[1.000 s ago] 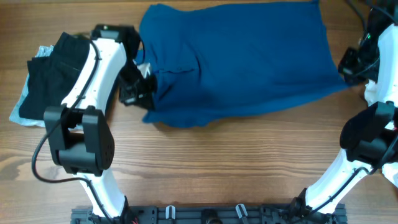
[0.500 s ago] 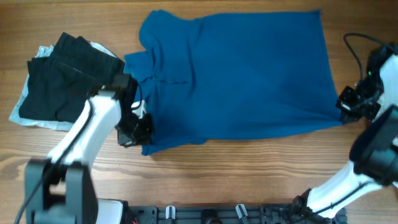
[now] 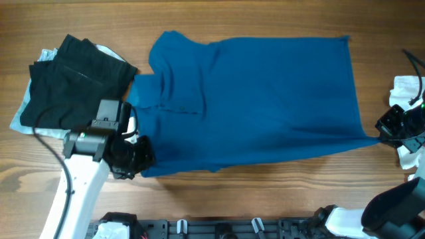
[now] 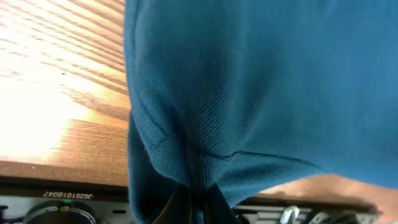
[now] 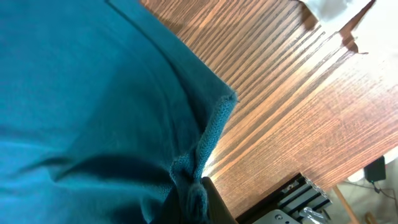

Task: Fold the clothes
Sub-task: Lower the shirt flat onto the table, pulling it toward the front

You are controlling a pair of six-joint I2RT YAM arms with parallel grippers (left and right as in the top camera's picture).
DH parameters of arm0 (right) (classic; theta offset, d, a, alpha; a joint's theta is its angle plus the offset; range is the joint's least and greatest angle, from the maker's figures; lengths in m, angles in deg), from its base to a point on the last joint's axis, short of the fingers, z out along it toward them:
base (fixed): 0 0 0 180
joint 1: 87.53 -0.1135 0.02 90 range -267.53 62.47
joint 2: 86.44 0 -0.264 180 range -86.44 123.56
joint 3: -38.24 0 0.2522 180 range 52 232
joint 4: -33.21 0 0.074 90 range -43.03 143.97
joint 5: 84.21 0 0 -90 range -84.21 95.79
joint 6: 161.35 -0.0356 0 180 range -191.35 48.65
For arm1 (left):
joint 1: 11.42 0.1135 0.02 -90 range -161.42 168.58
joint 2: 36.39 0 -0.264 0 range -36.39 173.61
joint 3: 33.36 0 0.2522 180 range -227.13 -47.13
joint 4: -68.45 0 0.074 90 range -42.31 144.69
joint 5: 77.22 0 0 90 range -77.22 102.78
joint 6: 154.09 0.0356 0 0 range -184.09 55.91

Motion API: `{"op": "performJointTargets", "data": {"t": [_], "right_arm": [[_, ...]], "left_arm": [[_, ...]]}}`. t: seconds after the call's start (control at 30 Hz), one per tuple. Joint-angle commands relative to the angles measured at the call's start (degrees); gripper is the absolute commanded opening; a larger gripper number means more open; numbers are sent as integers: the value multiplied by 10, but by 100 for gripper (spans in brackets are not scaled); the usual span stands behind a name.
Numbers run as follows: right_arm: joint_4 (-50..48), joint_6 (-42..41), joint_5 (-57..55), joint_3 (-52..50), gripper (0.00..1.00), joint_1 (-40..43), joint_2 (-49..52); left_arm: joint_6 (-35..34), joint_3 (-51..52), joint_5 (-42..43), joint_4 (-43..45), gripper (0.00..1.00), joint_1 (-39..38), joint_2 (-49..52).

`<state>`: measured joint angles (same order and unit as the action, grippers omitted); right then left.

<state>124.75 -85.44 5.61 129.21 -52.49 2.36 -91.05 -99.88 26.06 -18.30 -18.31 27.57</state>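
A large deep-blue garment [image 3: 259, 99] lies spread across the middle of the wooden table. My left gripper [image 3: 141, 157] is shut on its near left corner, where the blue cloth [image 4: 261, 93] bunches between the left gripper's [image 4: 198, 208] dark fingers. My right gripper [image 3: 384, 130] is shut on the near right corner, which is pulled out to a point. In the right wrist view the blue hem [image 5: 214, 124] runs down into the right gripper [image 5: 193, 199]. Both corners are held well above the table.
A folded black garment [image 3: 73, 86] sits on a pale blue one [image 3: 21, 121] at the far left, touching the blue garment's collar side. A white cloth [image 3: 406, 86] lies at the right edge. A black rail [image 3: 219, 229] runs along the near edge.
Both grippers have drawn their corners toward the near edge and outward. The blue garment has slid nearer and now lies flatter and wider. The left arm has swung down and left.
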Motion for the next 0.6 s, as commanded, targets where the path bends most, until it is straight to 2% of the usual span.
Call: {"op": "performJointTargets", "data": {"t": [0.0,0.17,0.3,0.4,0.57], "right_arm": [[1,-10,1,-1,4,3,-38],[-11,-9,3,-22,4,2,-38],[-79,6,56,-57,4,2,-38],[-144,25,127,-64,4,0,-38],[-241,25,138,-65,4,-36,-35]], "left_arm": [[-64,3,-50,11,4,4,-59],[-70,3,-50,57,4,4,-68],[-69,3,-50,152,4,4,-42],[-67,3,-50,224,4,4,8],[-63,3,-50,325,4,4,104]]}}
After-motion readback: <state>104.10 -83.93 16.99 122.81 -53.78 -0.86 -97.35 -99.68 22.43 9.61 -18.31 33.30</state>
